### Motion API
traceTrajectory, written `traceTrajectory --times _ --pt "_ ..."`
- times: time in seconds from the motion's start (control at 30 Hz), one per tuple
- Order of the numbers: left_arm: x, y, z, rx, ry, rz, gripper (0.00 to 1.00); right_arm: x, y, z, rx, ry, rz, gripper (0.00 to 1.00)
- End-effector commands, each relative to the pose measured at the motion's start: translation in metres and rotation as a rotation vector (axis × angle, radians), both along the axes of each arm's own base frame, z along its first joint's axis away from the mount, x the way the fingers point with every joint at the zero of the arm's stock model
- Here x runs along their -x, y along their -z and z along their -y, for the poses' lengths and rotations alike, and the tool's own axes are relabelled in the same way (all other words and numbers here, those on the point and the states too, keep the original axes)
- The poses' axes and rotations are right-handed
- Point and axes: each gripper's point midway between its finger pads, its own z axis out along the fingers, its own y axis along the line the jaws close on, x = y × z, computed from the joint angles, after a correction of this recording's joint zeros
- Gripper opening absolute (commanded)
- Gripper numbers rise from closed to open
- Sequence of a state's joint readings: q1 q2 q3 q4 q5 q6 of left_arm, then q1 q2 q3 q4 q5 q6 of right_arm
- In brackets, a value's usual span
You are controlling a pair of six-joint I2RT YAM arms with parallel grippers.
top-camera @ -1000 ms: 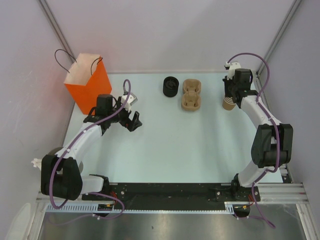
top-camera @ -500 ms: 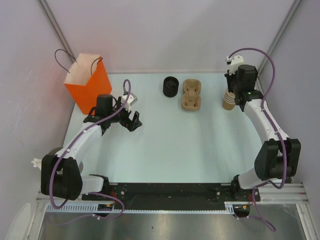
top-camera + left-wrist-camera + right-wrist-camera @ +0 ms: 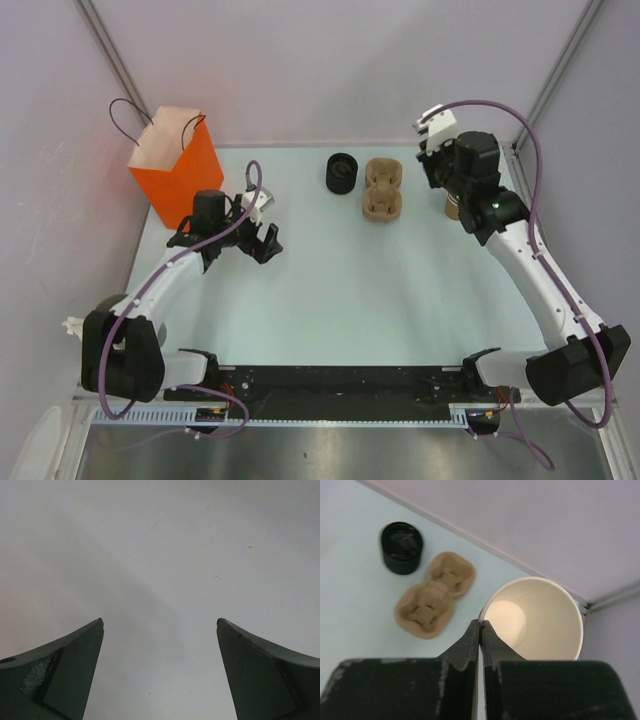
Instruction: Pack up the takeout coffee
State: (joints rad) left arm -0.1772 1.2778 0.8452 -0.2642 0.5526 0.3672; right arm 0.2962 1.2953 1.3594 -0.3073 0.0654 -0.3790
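Paper cup (image 3: pixel 540 612), one, in right claw (image 3: pixel 480 626)

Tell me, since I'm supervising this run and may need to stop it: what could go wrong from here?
The right gripper pinches only the thin rim of the cup, so it may slip, tilt or crease. Whether a second cup is nested beneath it cannot be seen. The cup carrier and the black lids lie nearby; a low swing could knock them.

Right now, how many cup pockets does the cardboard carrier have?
2. The cardboard cup carrier has a far pocket and a near pocket in the top view; both look empty.
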Motion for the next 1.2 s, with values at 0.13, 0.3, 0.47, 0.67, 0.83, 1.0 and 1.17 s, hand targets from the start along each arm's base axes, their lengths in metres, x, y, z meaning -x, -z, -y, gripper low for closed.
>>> traceTrajectory --times 0.13,0.3,0.47,0.67,0.83,1.0,1.17 --pt "-0.010 -0.024 -0.006 0.010 -0.039 0.116 0.99 0.053 0.022 -0.120 0.025 -0.379 -0.105 0.00" --pt "-0.012 -0.032 -0.010 0.019 -0.058 0.149 0.99 0.071 0.067 -0.201 0.086 -0.525 -0.166 0.00" --pt "-0.010 -0.043 -0.012 0.046 -0.065 0.191 0.99 0.069 0.098 -0.240 0.054 -0.570 -0.212 0.00" --pt "-0.009 -0.053 -0.016 0.060 -0.088 0.234 1.00 0.070 0.151 -0.265 0.054 -0.602 -0.313 0.00" --pt "-0.010 -0.051 -0.017 0.062 -0.091 0.232 0.99 0.077 0.175 -0.274 0.039 -0.625 -0.338 0.00" --pt "-0.012 -0.046 -0.016 0.059 -0.085 0.212 0.99 0.085 0.194 -0.274 0.007 -0.628 -0.371 0.00" --pt "-0.011 -0.047 -0.017 0.057 -0.087 0.222 0.99 0.087 0.211 -0.272 0.014 -0.612 -0.382 0.00"
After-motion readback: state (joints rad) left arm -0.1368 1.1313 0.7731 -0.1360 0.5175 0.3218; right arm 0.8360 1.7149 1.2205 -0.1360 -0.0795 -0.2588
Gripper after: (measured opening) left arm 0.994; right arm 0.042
